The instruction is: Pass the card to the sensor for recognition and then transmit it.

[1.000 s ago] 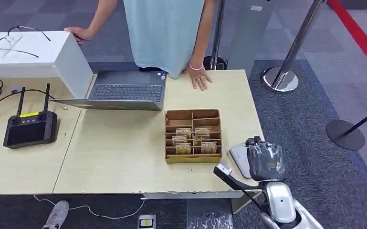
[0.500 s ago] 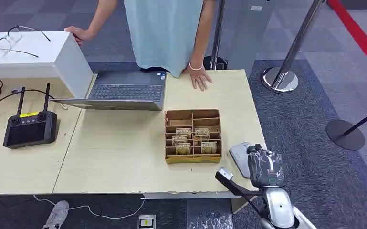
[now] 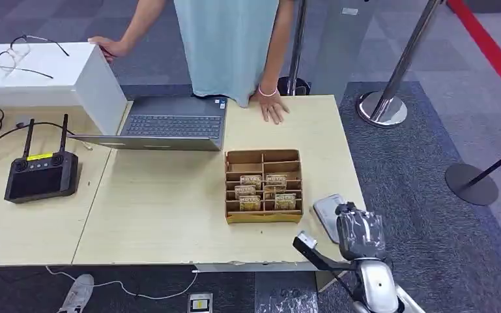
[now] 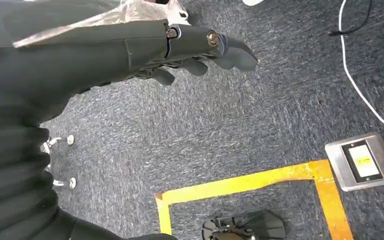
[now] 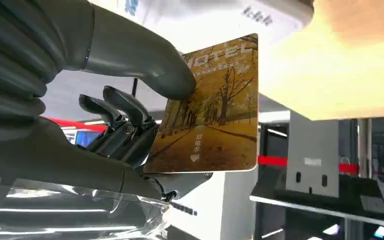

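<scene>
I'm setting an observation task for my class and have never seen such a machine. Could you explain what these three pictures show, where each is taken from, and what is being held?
This is a humanoid robot with two arms. The wide picture looks down from its head at a wooden table. On it are a laptop, a black controller, a cardboard box of hotel cards, and a pale sensor pad near the edge. A person stands opposite.

The other two pictures come from cameras on its wrists. The right hand pinches a hotel card showing autumn trees; from the head view that hand is over the sensor. The left hand hangs over the carpet, holding nothing.
</scene>
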